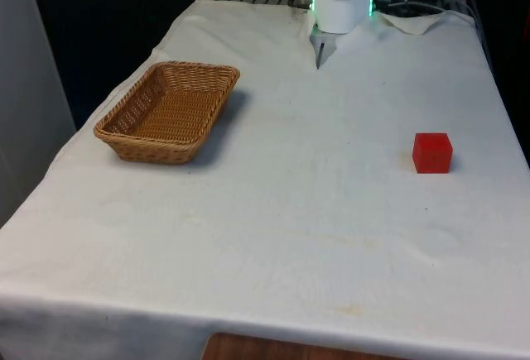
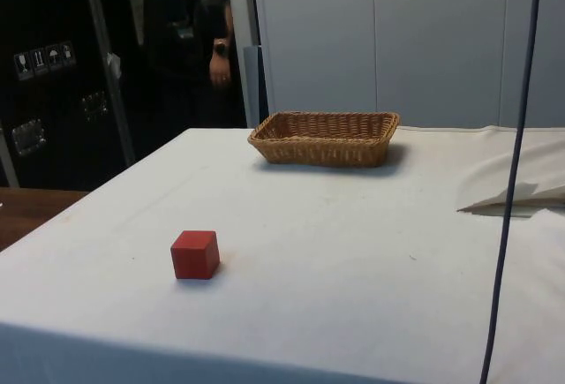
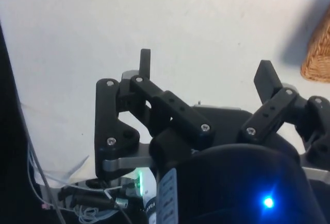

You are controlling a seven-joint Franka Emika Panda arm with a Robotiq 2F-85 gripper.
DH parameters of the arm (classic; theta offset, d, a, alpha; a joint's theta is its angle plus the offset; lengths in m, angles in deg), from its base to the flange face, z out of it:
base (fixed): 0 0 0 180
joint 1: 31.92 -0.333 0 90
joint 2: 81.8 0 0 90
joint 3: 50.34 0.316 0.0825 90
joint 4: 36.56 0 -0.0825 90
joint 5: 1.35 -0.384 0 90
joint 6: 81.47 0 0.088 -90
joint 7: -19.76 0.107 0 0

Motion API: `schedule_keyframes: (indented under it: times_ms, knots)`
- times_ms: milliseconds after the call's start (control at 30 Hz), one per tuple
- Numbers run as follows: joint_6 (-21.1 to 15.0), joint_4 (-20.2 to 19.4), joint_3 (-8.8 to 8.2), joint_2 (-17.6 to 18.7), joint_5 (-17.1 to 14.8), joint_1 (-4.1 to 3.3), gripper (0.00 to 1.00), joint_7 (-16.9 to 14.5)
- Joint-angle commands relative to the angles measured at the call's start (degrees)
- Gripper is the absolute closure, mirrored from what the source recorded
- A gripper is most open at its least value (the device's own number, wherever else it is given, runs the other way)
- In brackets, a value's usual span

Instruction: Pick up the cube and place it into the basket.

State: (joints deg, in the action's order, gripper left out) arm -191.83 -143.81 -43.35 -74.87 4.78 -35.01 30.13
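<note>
- Front view: the black two-finger gripper (image 1: 318,52) hangs at the table's far end, high above the white cloth (image 1: 273,211). The small red cube (image 1: 432,152) sits on the cloth well apart from the gripper, nearer the camera and toward the front view's right. The shallow oblong wicker basket (image 1: 168,111) stands well apart from it on the other side, toward the front view's left, and holds nothing. So, by my reading, 0 of the task's 2 steps are done: the cube is not picked up and the basket is not filled.
- Side view: the cube rests alone on the cloth, nothing touching it, and the basket stands far behind it with its interior hidden by the near wall. A person (image 2: 212,40) stands in the dark behind the table.
- Wrist view: the gripper's 2 fingers (image 3: 145,63) stand wide apart with only bare cloth between them, holding nothing. An edge of the basket lies off to one side of the fingers. The reach to the cube, the grasp, the carry and the drop all remain.
</note>
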Motion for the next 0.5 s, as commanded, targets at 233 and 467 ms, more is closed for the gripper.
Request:
schedule_keyframes:
  times_ms: [233,467]
  knots:
    - [-1.5,1.6,1.60,2.6,1.5,-0.52,0.00,3.4]
    - [-2.9,2.1,2.92,4.3,2.4,-0.80,0.00,5.7]
